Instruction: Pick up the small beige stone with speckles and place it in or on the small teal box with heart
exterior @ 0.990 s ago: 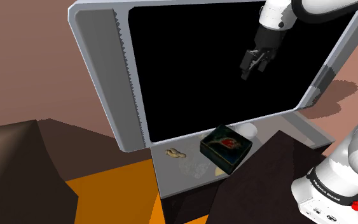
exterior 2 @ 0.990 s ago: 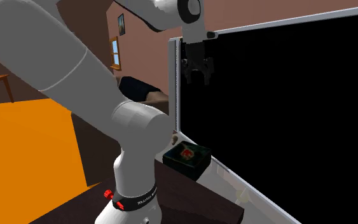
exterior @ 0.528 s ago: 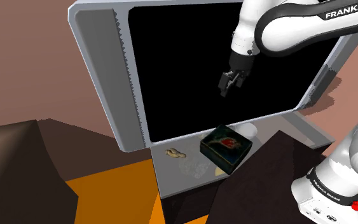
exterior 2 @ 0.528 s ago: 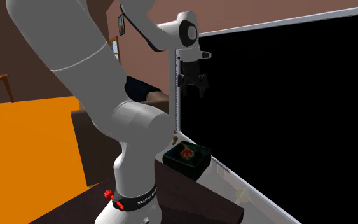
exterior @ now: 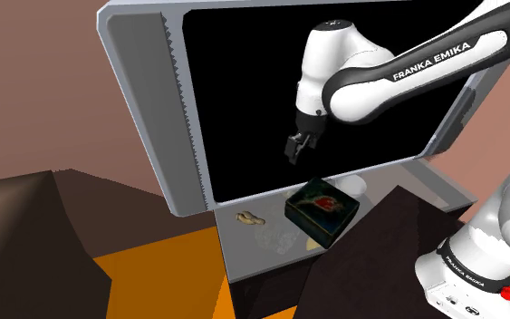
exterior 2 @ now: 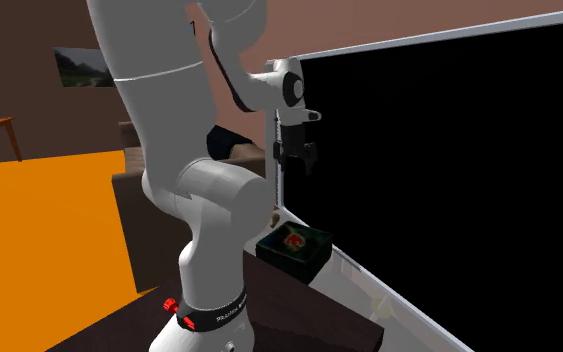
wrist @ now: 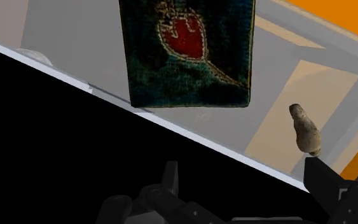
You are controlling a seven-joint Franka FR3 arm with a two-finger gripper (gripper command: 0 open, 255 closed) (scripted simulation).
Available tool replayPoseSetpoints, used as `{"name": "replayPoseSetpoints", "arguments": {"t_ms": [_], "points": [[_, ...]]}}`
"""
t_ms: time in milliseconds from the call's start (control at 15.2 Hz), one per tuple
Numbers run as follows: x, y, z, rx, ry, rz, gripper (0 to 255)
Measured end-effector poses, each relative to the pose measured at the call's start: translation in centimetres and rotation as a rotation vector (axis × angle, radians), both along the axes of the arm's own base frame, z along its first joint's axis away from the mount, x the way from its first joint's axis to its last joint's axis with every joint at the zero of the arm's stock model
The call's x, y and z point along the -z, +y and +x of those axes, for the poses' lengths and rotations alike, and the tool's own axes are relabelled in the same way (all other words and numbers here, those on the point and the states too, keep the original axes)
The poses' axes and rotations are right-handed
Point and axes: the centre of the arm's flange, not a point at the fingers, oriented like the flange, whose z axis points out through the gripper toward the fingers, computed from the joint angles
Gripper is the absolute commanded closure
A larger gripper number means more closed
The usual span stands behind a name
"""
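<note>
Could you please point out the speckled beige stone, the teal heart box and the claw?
beige stone (wrist: pixel 306 130), wrist view, middle of its body
teal box (wrist: pixel 185 35), wrist view, the red heart on top
claw (exterior: pixel 292 154), shoulder view, midway between its fingertips

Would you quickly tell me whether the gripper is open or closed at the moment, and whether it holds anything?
Gripper: open, holding nothing. The beige stone lies apart from the teal box.
</note>
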Motion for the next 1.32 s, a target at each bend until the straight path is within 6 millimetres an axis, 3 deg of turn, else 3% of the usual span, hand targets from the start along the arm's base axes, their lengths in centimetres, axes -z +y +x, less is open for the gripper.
{"name": "replayPoseSetpoints", "arguments": {"t_ms": [396,1320], "points": [[6.2,4.4,3.1,-0.072,0.019,-0.004,0],[20.4,15.0,7.2,-0.237,0.062,-0.014,0]]}}
